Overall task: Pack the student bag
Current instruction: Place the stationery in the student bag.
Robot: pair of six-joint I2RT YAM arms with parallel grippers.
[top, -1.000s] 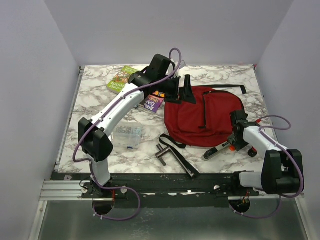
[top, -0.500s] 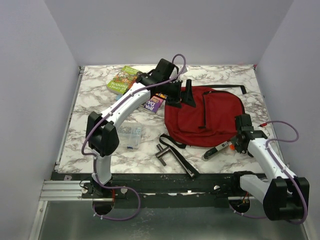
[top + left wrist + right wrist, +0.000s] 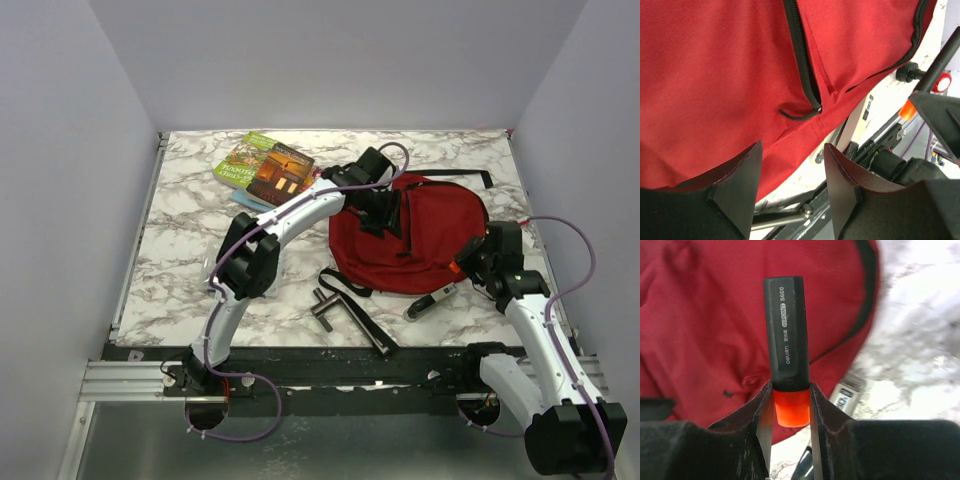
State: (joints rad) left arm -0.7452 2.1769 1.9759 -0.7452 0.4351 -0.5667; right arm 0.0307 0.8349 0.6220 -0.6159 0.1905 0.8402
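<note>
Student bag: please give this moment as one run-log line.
left gripper: open, above student bag | right gripper: shut on orange highlighter

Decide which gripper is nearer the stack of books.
Left. The left gripper is over the student bag, just right of the books; the right gripper, holding an orange highlighter, is at the bag's opposite edge.

- White marble-patterned table (image 3: 180,250) with grey veins fills the enclosure, evenly lit.
- 3 plain pale-grey walls (image 3: 330,60) close the left, back and right sides.
- A silver metal rail (image 3: 120,378) sits at the table's near-left edge.
</note>
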